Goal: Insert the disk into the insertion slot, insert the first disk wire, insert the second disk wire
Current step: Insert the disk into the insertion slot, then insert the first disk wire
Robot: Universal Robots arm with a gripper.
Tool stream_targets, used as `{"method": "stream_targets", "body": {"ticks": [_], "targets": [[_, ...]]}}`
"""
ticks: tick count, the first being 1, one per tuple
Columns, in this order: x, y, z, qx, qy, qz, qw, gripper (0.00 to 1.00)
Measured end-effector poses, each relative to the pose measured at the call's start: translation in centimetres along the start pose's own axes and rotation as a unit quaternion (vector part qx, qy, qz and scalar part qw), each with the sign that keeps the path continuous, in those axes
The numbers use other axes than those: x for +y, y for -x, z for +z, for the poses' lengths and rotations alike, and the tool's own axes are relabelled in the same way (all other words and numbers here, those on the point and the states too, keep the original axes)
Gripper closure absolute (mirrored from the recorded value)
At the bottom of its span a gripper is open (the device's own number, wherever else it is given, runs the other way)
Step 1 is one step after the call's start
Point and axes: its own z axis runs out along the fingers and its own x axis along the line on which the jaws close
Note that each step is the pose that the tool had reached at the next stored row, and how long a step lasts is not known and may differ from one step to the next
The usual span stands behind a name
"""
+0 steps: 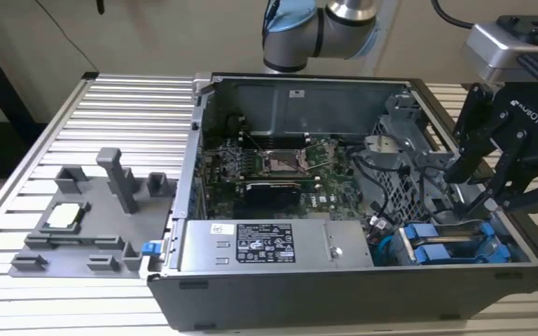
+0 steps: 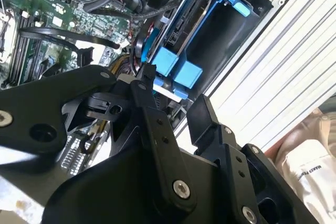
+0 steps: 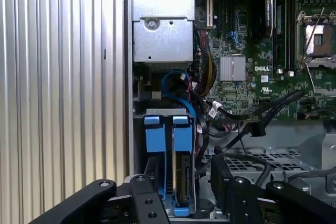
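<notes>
Fingers (image 3: 148, 203) of the gripper (image 1: 475, 194) stand partly open with nothing pinched between them. In the exterior view the gripper hangs over the lower right corner of the open computer case (image 1: 250, 308), which sits on a slotted metal table (image 1: 138, 105).

In the lower middle of the first wrist view, the disk (image 3: 182, 179) sits edge-up in its blue carrier inside the insertion slot (image 3: 165, 112), in line with the gap between the two fingers. A second carrier (image 3: 152, 137) with a matching blue tab stands just beside it, on the side away from the motherboard (image 3: 262, 77).

A blue cable (image 3: 173, 80) loops between the carrier tabs and the silver power supply (image 3: 163, 40) above them in that frame. A black cable (image 3: 255, 128) with a plug at its end lies over the board's edge, right of centre and apart from the disk. Whether any wire is seated in the disk's connector cannot be told.

At the lower left of the exterior view, a grey fixture (image 1: 82, 224) with upright posts rests on the table, well apart from the gripper.
</notes>
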Motion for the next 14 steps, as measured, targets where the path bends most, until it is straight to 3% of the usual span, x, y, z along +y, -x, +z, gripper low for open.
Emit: {"method": "stream_targets", "body": {"ticks": [11,14], "targets": [[-0.33,0.01,0.03,-0.0003,-0.0021,-0.001,1.0000,0.47],[-1.10,0.02,0.00,-0.0016,-0.0021,-0.002,1.0000,0.47]]}}
